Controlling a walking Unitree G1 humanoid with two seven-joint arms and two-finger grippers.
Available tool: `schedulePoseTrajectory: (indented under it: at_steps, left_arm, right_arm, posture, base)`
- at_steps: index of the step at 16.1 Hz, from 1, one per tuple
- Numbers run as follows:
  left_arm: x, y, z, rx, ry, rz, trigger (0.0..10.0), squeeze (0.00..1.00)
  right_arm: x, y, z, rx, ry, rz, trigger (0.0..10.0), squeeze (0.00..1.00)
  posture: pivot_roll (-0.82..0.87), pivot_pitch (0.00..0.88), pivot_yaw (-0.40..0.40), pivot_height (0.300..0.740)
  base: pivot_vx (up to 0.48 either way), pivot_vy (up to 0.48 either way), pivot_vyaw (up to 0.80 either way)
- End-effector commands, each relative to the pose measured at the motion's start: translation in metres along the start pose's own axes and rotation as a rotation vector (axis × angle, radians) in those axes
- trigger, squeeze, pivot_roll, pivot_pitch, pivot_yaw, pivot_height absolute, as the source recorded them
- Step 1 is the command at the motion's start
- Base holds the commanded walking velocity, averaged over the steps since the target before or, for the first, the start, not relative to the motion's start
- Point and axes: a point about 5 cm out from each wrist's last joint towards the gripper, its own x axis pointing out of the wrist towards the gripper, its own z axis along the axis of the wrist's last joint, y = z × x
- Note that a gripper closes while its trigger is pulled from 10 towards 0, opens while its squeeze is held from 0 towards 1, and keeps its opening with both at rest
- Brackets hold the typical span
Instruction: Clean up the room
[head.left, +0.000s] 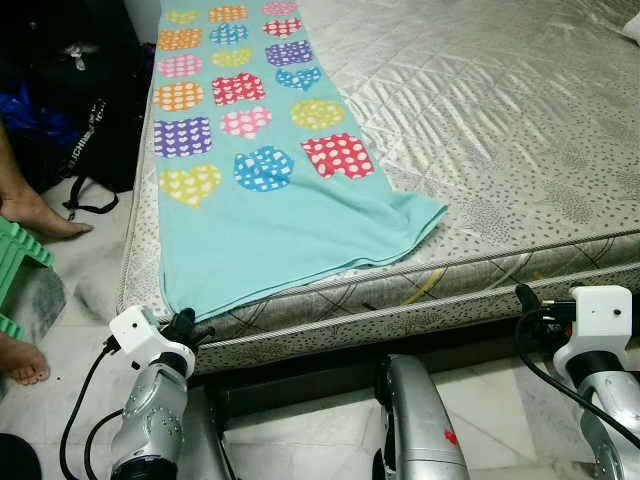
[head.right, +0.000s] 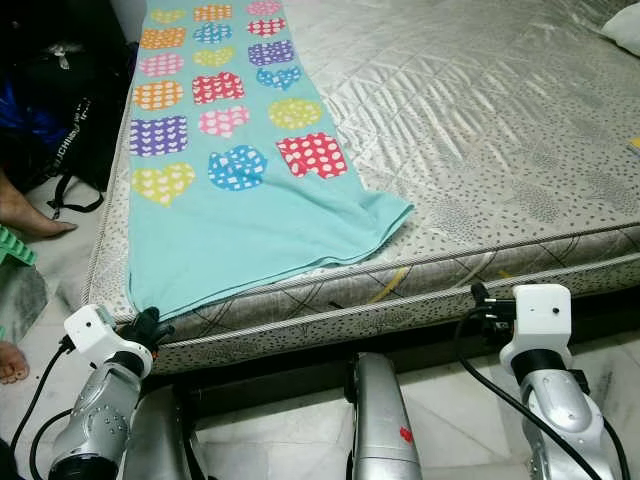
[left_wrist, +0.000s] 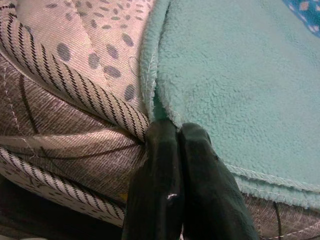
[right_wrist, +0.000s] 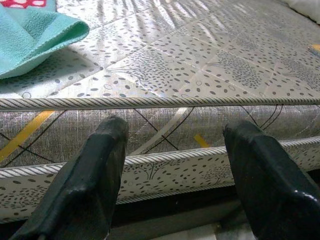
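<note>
A turquoise blanket (head.left: 270, 200) with colourful dotted hearts lies along the mattress (head.left: 480, 130), running from 12 o'clock to 7 o'clock. My left gripper (left_wrist: 172, 131) has its jaws clamped on the blanket's near corner (at the mattress edge). My right gripper (right_wrist: 175, 145), jaws apart, faces the mattress side at 4 o'clock.

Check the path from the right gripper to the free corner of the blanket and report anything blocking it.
Nothing visible blocks it. The right gripper, open, faces the grey patterned mattress edge; only bare mattress top lies between it and the turquoise fleece blanket with dotted hearts. The left gripper is shut on the blanket's other corner.
</note>
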Motion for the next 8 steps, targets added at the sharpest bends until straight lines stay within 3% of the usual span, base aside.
schedulePoseTrajectory:
  at_steps: [1,4,6,8]
  left_arm:
    - [-0.003,0.01,-0.009,0.002,0.047,0.043,0.0,0.0]
    - [-0.003,0.01,-0.009,0.002,0.047,0.043,0.0,0.0]
    - [-0.039,0.016,0.015,0.082,0.03,0.007,0.0,0.0]
    - [-0.044,0.007,0.015,0.149,0.06,-0.062,0.0,0.0]
  right_arm:
    - [0.0,0.002,0.002,-0.002,-0.005,0.005,10.0,0.0]
    - [0.0,0.002,0.002,-0.002,-0.005,0.005,10.0,0.0]
    - [0.005,0.001,0.003,0.002,-0.012,0.002,10.0,0.0]
    - [0.007,0.0,0.003,0.001,-0.014,0.001,10.0,0.0]
  posture:
    - [-0.21,0.091,0.037,0.49]
    - [-0.21,0.091,0.037,0.49]
    - [-0.18,0.079,0.039,0.49]
    - [-0.18,0.076,0.036,0.49]
  base:
    - [0.0,0.0,0.0]
    - [0.0,0.0,0.0]
    - [0.0,0.0,0.0]
    - [0.0,0.0,0.0]
